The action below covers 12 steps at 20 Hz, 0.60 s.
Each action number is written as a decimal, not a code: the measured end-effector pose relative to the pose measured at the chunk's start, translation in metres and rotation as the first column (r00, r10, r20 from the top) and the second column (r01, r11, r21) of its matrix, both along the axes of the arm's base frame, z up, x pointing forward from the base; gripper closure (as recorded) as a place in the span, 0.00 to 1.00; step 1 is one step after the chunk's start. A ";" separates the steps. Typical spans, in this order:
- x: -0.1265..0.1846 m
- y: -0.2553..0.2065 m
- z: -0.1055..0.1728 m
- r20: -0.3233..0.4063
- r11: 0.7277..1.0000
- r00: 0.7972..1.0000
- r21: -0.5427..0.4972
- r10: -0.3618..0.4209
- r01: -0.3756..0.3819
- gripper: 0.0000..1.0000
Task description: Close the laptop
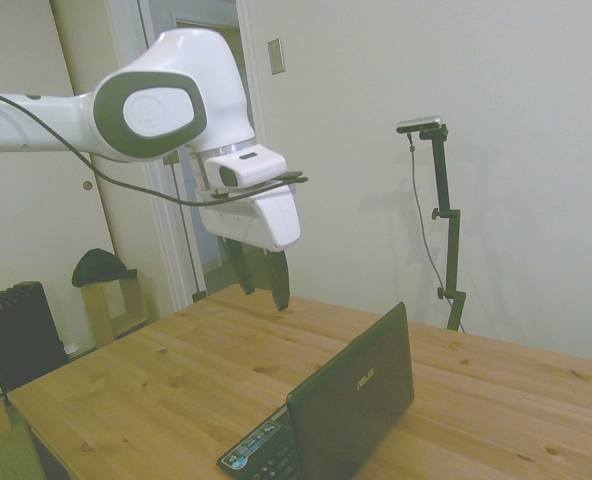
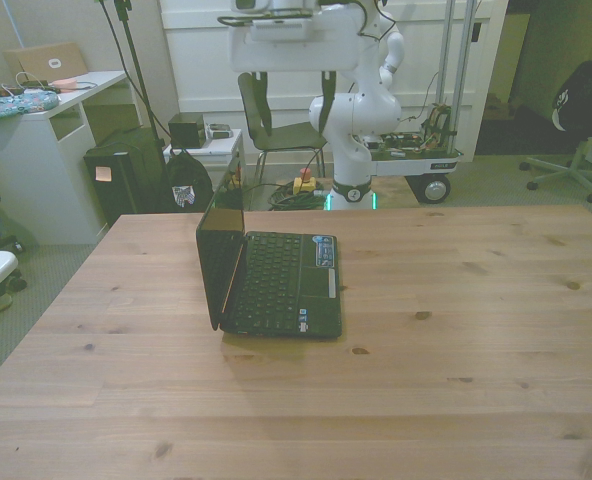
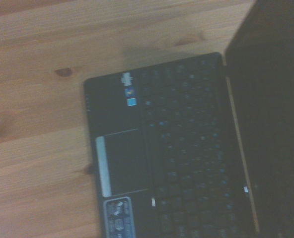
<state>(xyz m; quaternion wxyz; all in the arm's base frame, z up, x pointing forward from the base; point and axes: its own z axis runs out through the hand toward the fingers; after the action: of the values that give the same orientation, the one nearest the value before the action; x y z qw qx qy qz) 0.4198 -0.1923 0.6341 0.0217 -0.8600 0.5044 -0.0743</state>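
Above the desk (image 2: 456, 340), at the side view's left, the claw (image 1: 260, 283) hangs high with fingers spread and nothing between them (the front view crops its body at the top edge). Further right, the laptop (image 1: 353, 400) stands open, its keyboard end cut off there; the wrist view shows its keys blurred.

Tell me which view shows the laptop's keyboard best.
The front view: the laptop stands open on the table with the whole keyboard in sight. The wrist view shows the keyboard close but blurred and cropped. The side view mostly shows the lid's back, with only a keyboard corner.
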 end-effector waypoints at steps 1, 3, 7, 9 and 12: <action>-0.007 -0.016 0.005 0.003 1.000 1.000 0.002 -0.011 0.011 0.00; -0.021 -0.054 0.007 -0.002 0.999 1.000 0.009 -0.031 0.031 0.00; -0.039 -0.141 -0.014 -0.036 0.997 0.997 0.023 -0.075 0.076 0.00; -0.044 -0.180 -0.025 -0.055 0.995 0.994 0.026 -0.094 0.095 0.00; -0.046 -0.228 -0.043 -0.079 0.993 0.990 0.030 -0.116 0.118 0.00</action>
<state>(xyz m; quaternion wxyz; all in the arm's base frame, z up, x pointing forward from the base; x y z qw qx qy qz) 0.3736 -0.4199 0.5908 0.0125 -0.8306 0.5557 -0.0334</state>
